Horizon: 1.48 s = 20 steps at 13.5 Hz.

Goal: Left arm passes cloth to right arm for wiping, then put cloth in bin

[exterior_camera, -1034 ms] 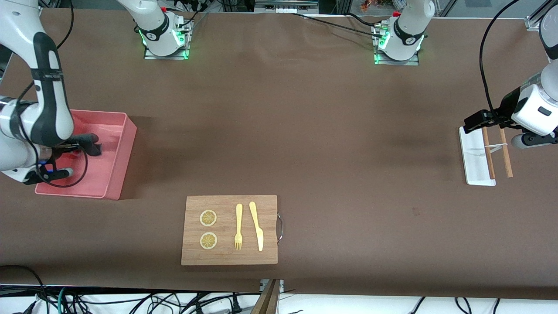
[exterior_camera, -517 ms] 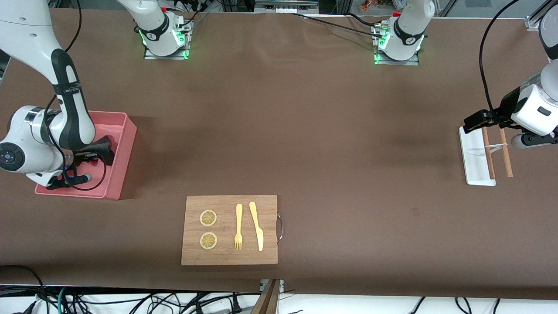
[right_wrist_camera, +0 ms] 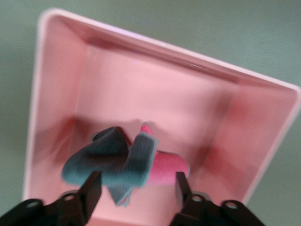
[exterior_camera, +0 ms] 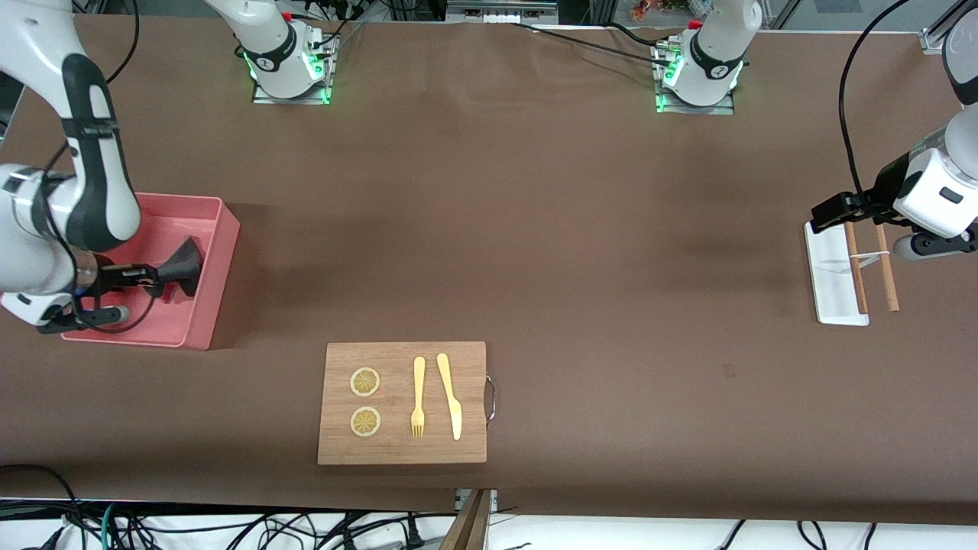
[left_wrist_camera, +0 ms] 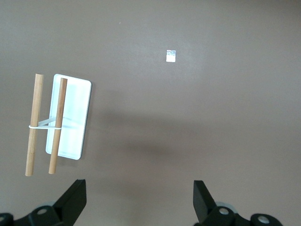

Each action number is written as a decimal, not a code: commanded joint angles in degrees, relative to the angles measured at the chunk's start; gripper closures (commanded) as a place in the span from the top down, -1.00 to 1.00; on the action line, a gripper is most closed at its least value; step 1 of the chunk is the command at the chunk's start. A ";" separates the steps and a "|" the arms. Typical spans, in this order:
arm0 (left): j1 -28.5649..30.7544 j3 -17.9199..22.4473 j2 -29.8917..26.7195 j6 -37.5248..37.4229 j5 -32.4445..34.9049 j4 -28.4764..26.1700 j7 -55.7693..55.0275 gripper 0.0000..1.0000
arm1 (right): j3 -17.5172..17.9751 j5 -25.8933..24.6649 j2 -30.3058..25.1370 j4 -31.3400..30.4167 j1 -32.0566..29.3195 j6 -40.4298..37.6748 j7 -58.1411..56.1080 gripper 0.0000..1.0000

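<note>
The right gripper is hanging over the bin, fingers spread, with the cloth sitting loose between them, inside the bin. The left gripper is waiting, fingers spread, over bare table at the left arm's end, well apart from the bin.

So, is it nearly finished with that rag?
Nearly. The handover and wiping look done, since the cloth is at the bin. The right gripper is over the bin, fingers apart, cloth just below them inside its walls. The left gripper waits open over the white tray. Left: holding still.
</note>
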 commanded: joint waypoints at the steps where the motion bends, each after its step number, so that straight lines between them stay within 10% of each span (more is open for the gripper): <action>1: 0.43 -0.48 0.90 -1.03 -0.05 1.25 1.11 1.00 | 0.51 0.94 -5.52 1.62 0.11 -8.21 -0.46 1.00; 14: 1.57 -0.13 1.61 -0.77 -0.23 1.60 0.76 1.00 | 12.98 0.33 -24.51 4.00 -0.15 -25.63 11.24 1.00; 20: 3.42 -0.13 -0.05 -4.10 -0.14 7.57 5.14 1.00 | 13.34 0.68 -27.33 6.98 -0.24 -29.24 10.71 1.00</action>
